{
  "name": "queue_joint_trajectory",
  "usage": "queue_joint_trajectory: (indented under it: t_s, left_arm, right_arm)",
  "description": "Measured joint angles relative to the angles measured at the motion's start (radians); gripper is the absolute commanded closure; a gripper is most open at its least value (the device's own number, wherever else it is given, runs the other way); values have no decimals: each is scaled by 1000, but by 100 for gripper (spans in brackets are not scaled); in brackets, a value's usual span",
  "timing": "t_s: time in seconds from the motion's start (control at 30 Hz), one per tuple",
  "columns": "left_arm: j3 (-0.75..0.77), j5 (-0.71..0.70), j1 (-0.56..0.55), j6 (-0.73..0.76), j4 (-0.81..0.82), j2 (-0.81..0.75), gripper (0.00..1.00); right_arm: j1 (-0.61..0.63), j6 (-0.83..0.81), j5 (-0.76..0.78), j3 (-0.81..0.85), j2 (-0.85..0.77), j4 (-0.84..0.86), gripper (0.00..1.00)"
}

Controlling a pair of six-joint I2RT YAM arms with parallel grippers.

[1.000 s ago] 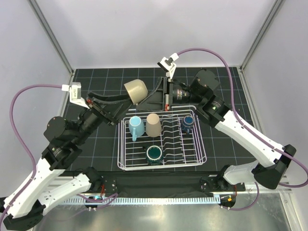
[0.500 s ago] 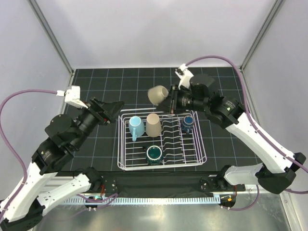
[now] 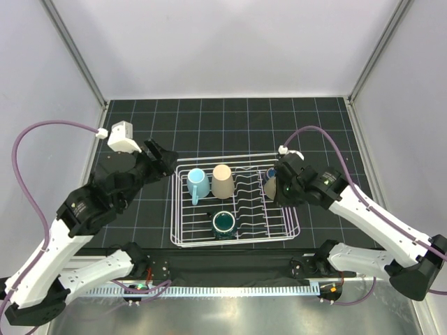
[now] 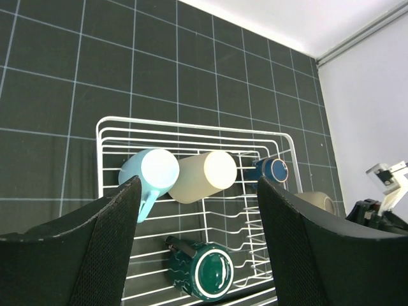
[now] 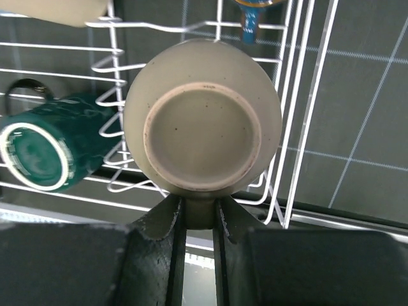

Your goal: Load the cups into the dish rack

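Note:
The white wire dish rack (image 3: 173,213) lies mid-table. In it are a light blue mug (image 3: 196,185), a beige tapered cup (image 3: 223,180), a dark teal mug (image 3: 224,222) upside down and a dark blue mug (image 3: 272,173). My right gripper (image 3: 275,188) is shut on the handle of the small tan mug (image 5: 203,118), base toward the camera, low over the rack's right side (image 5: 294,95). My left gripper (image 3: 163,158) is open and empty, left of and above the rack. Its view shows the rack (image 4: 99,146) and the tan mug (image 4: 317,200).
Black gridded mat (image 3: 209,115) covers the table. Grey walls and metal frame posts (image 3: 73,52) enclose it on three sides. The right arm (image 4: 382,204) shows at the edge of the left wrist view.
The tan mug passed from between both grippers to the right one alone. The right arm brought it down over the rack's right side. The left arm drew back to the left, open.

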Motion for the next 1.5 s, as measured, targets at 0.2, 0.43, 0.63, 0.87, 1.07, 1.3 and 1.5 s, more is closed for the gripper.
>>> queue_joint_trajectory:
  t_s: [0.2,0.43,0.63,0.87,1.07,1.3,1.5]
  left_arm:
    - [0,0,0,-8,-12,18,23]
    - [0,3,0,-23,-23,33,20]
    - [0,3,0,-27,-27,34,20]
    - [2,3,0,-26,-29,40,20]
    - [4,3,0,-26,-38,47,20]
    - [4,3,0,-26,-45,47,20]
    - [4,3,0,-26,-45,53,20]
  right_arm:
    - [0,5,2,-90,1,16,96]
    - [3,9,-12,-167,40,71,96]
    - [13,23,-10,-223,88,103,96]
    - [13,38,8,-270,118,168,96]
    - [14,39,9,-290,173,219,96]
    - [21,39,16,-316,188,255,94]
    - [27,39,30,-325,198,281,83]
